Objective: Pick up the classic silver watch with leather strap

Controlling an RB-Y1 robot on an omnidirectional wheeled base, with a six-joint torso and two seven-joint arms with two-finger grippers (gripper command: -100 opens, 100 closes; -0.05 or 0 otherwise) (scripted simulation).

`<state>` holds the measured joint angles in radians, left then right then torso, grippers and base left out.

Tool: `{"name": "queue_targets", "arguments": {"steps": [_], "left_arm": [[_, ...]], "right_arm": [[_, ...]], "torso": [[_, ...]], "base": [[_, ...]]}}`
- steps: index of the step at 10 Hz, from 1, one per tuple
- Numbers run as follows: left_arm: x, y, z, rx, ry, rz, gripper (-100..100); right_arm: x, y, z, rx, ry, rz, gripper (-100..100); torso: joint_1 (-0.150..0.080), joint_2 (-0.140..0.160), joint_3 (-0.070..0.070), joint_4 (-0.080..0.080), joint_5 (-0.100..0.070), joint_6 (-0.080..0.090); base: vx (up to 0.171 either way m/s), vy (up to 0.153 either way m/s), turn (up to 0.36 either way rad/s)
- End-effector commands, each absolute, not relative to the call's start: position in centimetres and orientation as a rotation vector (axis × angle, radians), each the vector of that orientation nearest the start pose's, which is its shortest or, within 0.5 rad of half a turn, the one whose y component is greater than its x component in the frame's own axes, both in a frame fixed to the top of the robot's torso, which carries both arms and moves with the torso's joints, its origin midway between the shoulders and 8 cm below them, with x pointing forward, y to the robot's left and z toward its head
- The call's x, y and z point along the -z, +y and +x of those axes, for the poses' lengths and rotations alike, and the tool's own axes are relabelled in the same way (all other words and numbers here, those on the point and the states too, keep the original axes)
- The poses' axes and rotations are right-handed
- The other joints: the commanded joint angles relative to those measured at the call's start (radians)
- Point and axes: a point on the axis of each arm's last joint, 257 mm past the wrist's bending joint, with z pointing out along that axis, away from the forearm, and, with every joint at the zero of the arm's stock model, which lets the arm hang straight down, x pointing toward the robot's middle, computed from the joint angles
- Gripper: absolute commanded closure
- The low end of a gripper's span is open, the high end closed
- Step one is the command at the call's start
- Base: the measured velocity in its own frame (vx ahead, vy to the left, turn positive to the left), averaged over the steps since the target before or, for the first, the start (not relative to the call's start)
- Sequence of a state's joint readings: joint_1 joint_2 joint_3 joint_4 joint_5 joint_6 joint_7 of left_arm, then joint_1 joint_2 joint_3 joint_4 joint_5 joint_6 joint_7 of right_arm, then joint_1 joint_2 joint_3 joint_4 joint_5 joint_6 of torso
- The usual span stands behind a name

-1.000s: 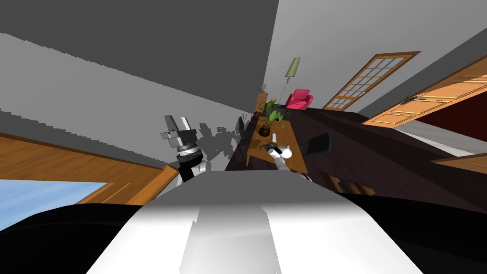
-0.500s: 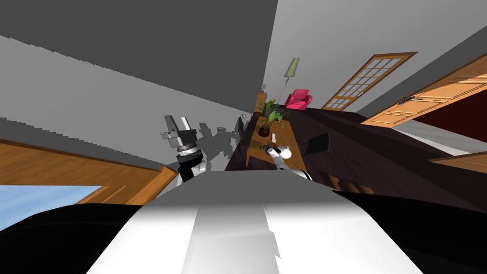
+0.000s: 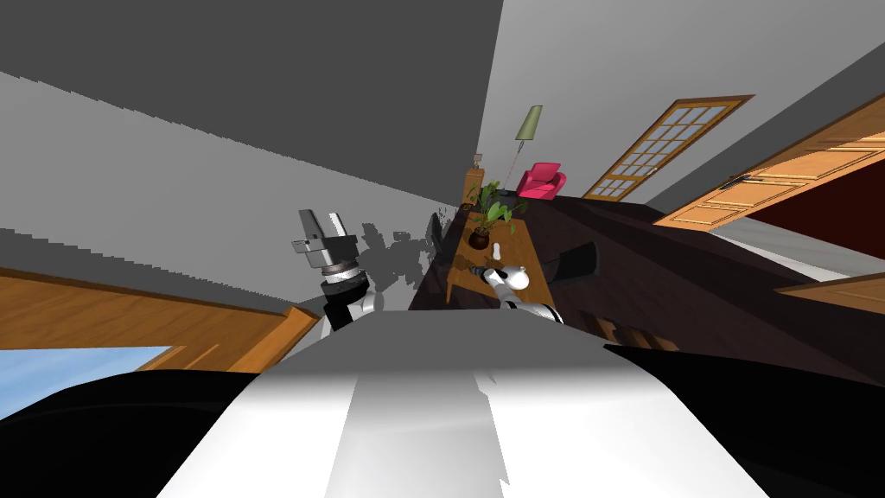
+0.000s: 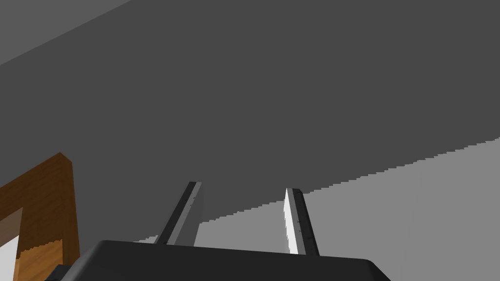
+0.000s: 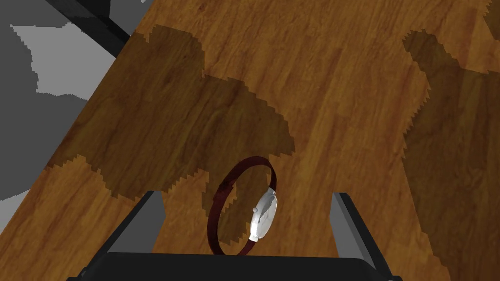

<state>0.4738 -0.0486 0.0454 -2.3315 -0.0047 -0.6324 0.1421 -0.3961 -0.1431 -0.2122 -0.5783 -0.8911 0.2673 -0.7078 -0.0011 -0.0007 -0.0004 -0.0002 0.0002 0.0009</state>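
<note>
Between the blades of the right gripper (image 5: 247, 193), spread wide and clear of it, the watch (image 5: 263, 219) stands on edge on the wooden table (image 5: 342, 73), its dark reddish strap looped up and its silver case facing one finger. Over on the left, the left gripper (image 3: 315, 232) hangs raised, jaws apart and empty. Farther along the table sits a potted plant (image 3: 489, 212), and beyond it a pink armchair (image 3: 544, 181).
</note>
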Motion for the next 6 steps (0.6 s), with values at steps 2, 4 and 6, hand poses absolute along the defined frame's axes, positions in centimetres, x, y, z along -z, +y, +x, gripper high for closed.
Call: {"name": "queue_targets", "arguments": {"steps": [2,4,6], "left_arm": [[-7.7,28.7,30.5,1.436,0.400,-0.550,0],[-7.7,28.7,30.5,1.436,0.400,-0.550,0],[-7.7,28.7,30.5,1.436,0.400,-0.550,0]], "right_arm": [[51.5,-26.2,50.4,1.125,0.050,-2.797,-100],[52.3,-25.0,49.7,1.047,0.095,-2.772,-100],[52.3,-25.0,49.8,1.056,0.085,-2.776,-100]], "torso": [[-0.001,-0.001,0.000,0.000,0.000,0.000],[0.000,0.000,0.000,0.000,0.000,0.000],[-0.002,-0.002,-0.001,-0.001,0.000,0.000]], "base": [[0.036,-0.023,-0.009],[0.046,-0.029,-0.015],[0.041,-0.027,0.001]]}}
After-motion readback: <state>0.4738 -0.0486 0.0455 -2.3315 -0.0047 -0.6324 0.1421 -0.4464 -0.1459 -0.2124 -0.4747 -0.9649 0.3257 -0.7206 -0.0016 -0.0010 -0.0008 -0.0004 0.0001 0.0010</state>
